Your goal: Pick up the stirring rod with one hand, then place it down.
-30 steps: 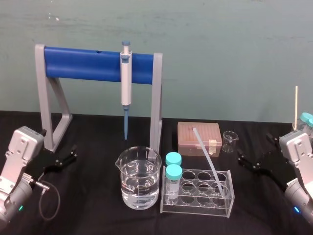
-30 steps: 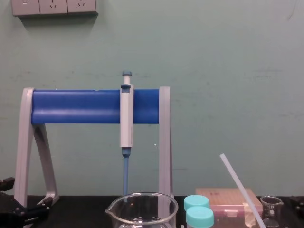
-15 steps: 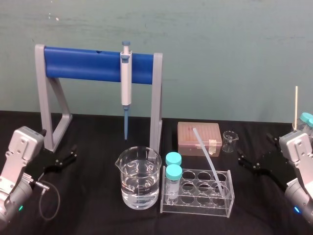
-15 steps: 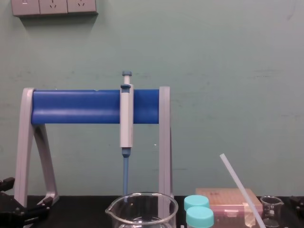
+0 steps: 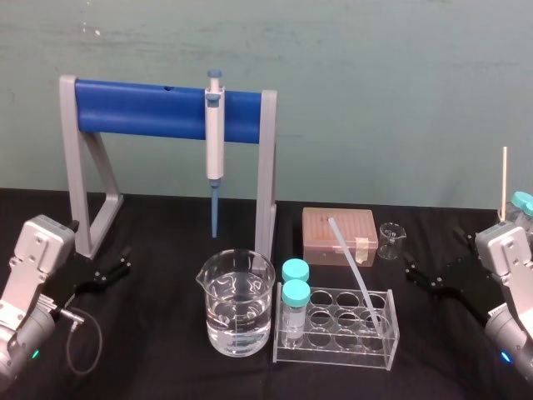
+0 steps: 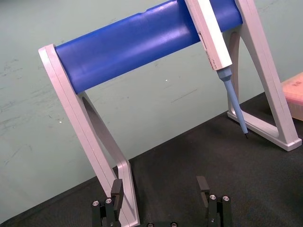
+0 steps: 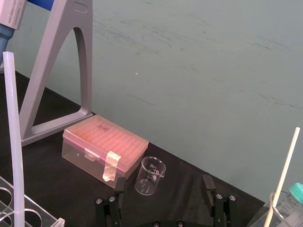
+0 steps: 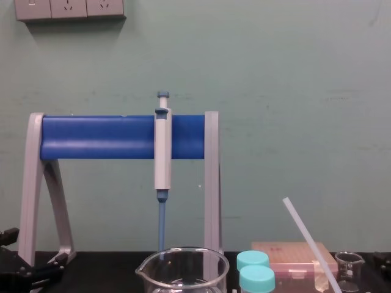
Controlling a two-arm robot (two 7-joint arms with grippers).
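Stirring rod (image 5: 353,271) leans in the clear rack (image 5: 333,355) by two capped tubes (image 5: 295,293); left claw (image 6: 160,184) and right claw (image 7: 163,181) spread, empty.

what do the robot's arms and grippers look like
The left arm and right arm have light grey boxy housings. The left gripper and right gripper are black, with angular jointed jaws fastened by small silver screws. A thin black cable loops beside the left arm. A teal light glows low on the left arm, a blue light on the right.
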